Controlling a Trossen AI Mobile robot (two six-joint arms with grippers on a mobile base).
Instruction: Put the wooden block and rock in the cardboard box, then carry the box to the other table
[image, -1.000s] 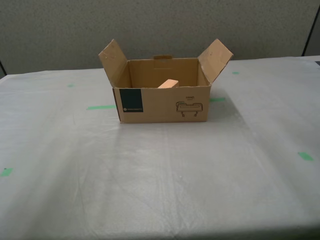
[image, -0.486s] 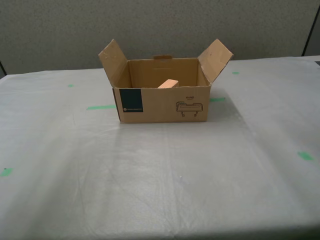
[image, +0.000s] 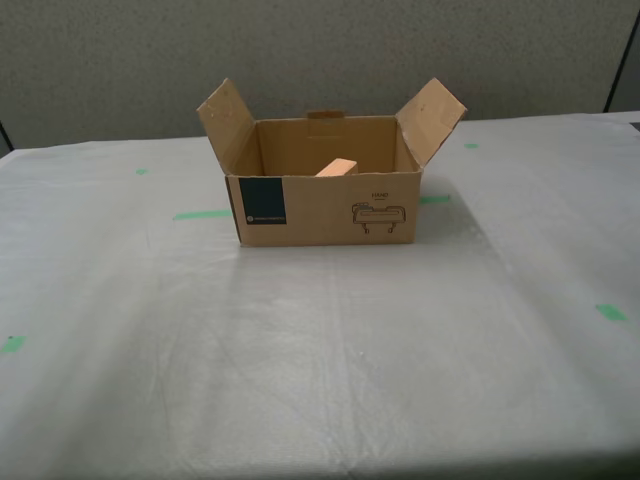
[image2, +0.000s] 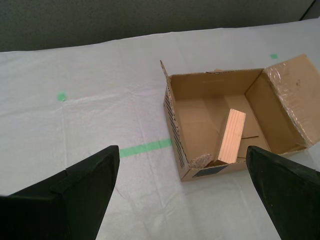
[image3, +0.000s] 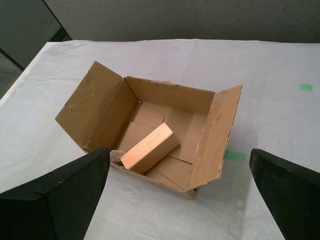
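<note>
The bench (image: 320, 380) is covered with a wrinkled pale grey-white sheet and marked with bright green tape pieces (image: 202, 214); it fills most of the exterior view, with a grey partition wall (image: 320, 50) rising behind its far edge.

The cardboard box (image: 325, 208) stands on the bench nearer the far edge than the near one, roughly midway between the side edges. Its printed front, with the dark teal label (image: 262, 200) and a line drawing, faces the near edge. Both side flaps stand open and splay outward, and a green tape strip passes under or just beside the box on each side.

The wooden block (image3: 148, 147) lies inside the box, tilted, one end propped up against the front wall so that its pale end shows above the rim in the exterior view. The rock (image3: 118, 155) is a small lumpy shape in the box's front corner, just beside the block's raised end; only part of it shows.

The first gripper (image3: 180, 195) hangs above the bench on the near side of the box, fingers spread wide with nothing between them. The second gripper (image2: 182, 192) is likewise above the bench short of the box, its fingers wide apart and holding nothing. Neither gripper touches the box.
</note>
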